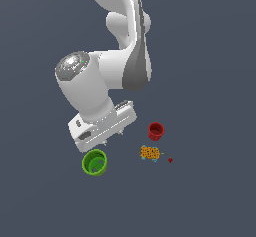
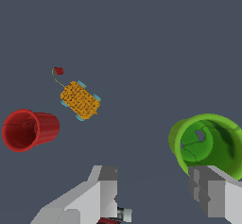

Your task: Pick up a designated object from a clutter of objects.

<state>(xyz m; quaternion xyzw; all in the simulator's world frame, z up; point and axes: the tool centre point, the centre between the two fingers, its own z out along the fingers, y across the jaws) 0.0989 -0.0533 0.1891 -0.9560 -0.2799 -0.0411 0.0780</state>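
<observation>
Exterior view first: the white Panda arm [image 1: 117, 56] reaches down from the top of the frame over a plain dark grey-blue floor [image 1: 210, 201], its wrist and hand body tilted toward the exterior view's left. The gripper [image 1: 107, 142] hangs just above the green cup [image 1: 94, 162], which stands upright with its mouth open upward, directly under the lower edge of the hand. Its fingertips are barely visible from here, so this camera does not settle how far apart they stand. Toward the exterior view's right sits the smaller red cup [image 1: 156, 131], well apart from the green one, and below it lies the orange patterned lump [image 1: 149, 153] with a tiny red piece [image 1: 170, 159] just beside it. Wrist view next: the two grey fingers [image 2: 92, 197] are spread wide, with bare floor between them and nothing held. The green cup [image 2: 208, 142] shows its open mouth and thick rim, and the nearer finger [image 2: 215, 194] overlaps its lower rim in the picture; whether the two actually touch cannot be told. The red cup [image 2: 29, 129] appears on its side from this angle, mouth facing the camera, well apart from the green cup. Between them and farther off lies the orange patterned lump [image 2: 80, 100], with the tiny red piece [image 2: 58, 70] near it, joined by a thin thread-like line.
</observation>
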